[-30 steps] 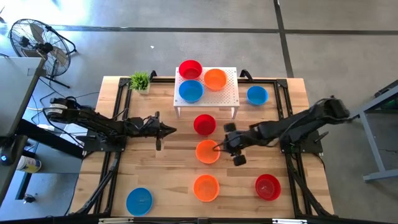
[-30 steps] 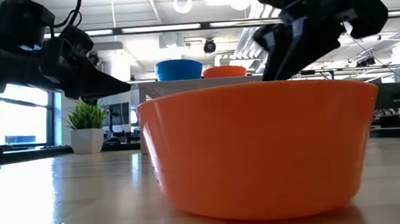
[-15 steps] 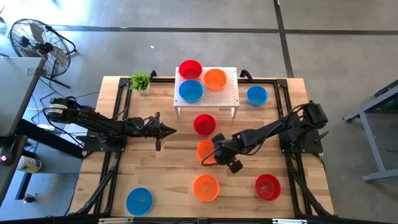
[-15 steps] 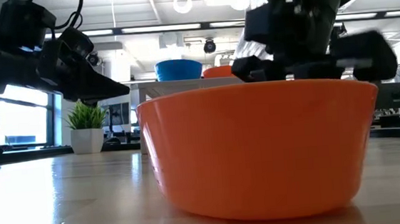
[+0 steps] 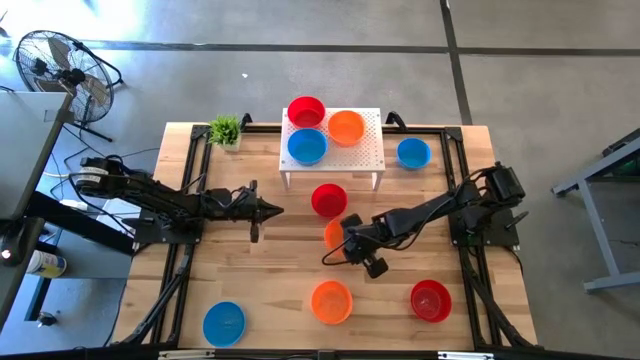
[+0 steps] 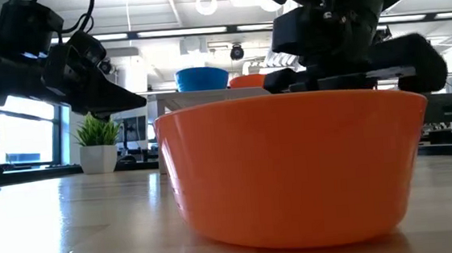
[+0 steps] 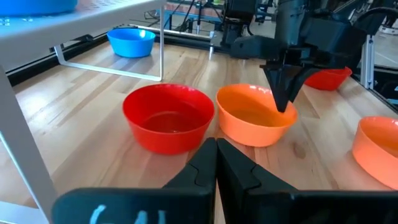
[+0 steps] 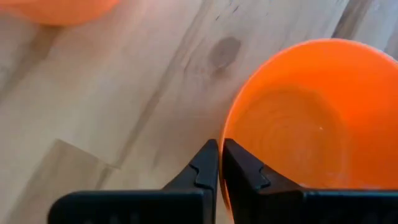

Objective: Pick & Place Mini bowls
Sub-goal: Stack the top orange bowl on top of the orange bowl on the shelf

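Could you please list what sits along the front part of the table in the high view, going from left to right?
Blue bowl → orange bowl → red bowl.

Three bowls [image 5: 307, 146] on stand [image 5: 365, 152], others on table [image 5: 275, 270].

Past the left gripper [image 7: 216, 163], fingers pressed together at the near edge, sits a red bowl [image 7: 168, 117] on the wooden table [image 7: 81, 124]. Just beside it, nearly touching, an orange bowl [image 7: 255, 116], with the right gripper [image 7: 283, 98] reaching down, fingertips closed on its far rim. Another orange bowl [image 7: 376, 148] cut off at the frame edge. Farther off, a blue bowl [image 7: 131, 42] beyond the white stand's leg [image 7: 160, 43], and a second red bowl [image 7: 326, 78] behind the dark arm.
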Action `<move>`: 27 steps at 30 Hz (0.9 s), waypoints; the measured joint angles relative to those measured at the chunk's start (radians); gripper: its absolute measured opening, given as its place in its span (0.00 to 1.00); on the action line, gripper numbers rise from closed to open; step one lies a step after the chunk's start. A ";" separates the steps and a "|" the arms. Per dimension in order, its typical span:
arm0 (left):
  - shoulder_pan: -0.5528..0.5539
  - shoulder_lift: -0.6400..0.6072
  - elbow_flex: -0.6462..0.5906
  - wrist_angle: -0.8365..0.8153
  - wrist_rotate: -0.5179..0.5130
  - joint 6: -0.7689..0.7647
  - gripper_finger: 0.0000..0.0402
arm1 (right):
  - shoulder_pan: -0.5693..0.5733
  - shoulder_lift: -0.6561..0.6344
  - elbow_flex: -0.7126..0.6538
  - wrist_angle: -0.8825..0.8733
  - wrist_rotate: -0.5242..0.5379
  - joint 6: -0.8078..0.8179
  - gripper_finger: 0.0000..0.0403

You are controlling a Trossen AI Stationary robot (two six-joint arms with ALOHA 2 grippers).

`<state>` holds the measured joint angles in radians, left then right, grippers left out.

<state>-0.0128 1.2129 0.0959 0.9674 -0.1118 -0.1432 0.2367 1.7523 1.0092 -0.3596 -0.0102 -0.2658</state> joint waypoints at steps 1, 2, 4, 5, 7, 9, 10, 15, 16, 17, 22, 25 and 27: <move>0.000 0.000 0.000 0.003 0.004 0.000 0.00 | 0.000 0.000 0.000 -0.002 -0.016 0.022 0.04; 0.000 0.000 0.000 0.003 0.007 0.000 0.00 | 0.000 -0.003 0.000 -0.004 -0.033 0.040 0.04; 0.000 0.000 0.000 0.001 0.009 0.000 0.00 | 0.003 -0.014 0.000 -0.008 -0.050 0.068 0.03; 0.000 0.000 0.000 0.002 0.010 -0.002 0.00 | 0.006 -0.024 0.000 -0.008 -0.051 0.077 0.02; 0.000 0.000 0.000 0.002 0.011 -0.011 0.00 | 0.011 -0.053 0.000 -0.010 -0.053 0.091 0.01; 0.000 0.000 0.000 0.002 0.011 -0.018 0.00 | 0.013 -0.088 0.000 -0.012 -0.056 0.128 0.01; 0.000 0.000 0.001 0.003 0.011 -0.019 0.00 | 0.013 -0.109 0.000 -0.012 -0.057 0.150 0.01; 0.000 0.000 0.001 0.014 0.009 -0.019 0.00 | 0.013 -0.230 0.000 -0.018 -0.056 0.248 0.01; 0.000 0.000 0.001 0.014 0.009 -0.019 0.00 | 0.013 -0.255 0.000 -0.018 -0.055 0.263 0.01; 0.000 0.000 0.001 0.015 0.009 -0.019 0.00 | 0.013 -0.279 0.000 -0.018 -0.051 0.271 0.01; 0.000 0.000 0.001 0.023 0.006 -0.027 0.00 | -0.002 -0.390 0.000 -0.018 0.006 0.334 0.01; 0.000 0.000 0.002 0.034 0.012 -0.027 0.00 | -0.027 -0.434 0.013 -0.038 0.015 0.355 0.00; 0.000 0.000 0.002 0.034 0.012 -0.027 0.00 | -0.045 -0.447 0.048 -0.076 0.026 0.356 0.00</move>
<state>-0.0132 1.2133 0.0975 1.0012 -0.0994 -0.1703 0.1921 1.3054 1.0575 -0.4351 0.0160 0.0898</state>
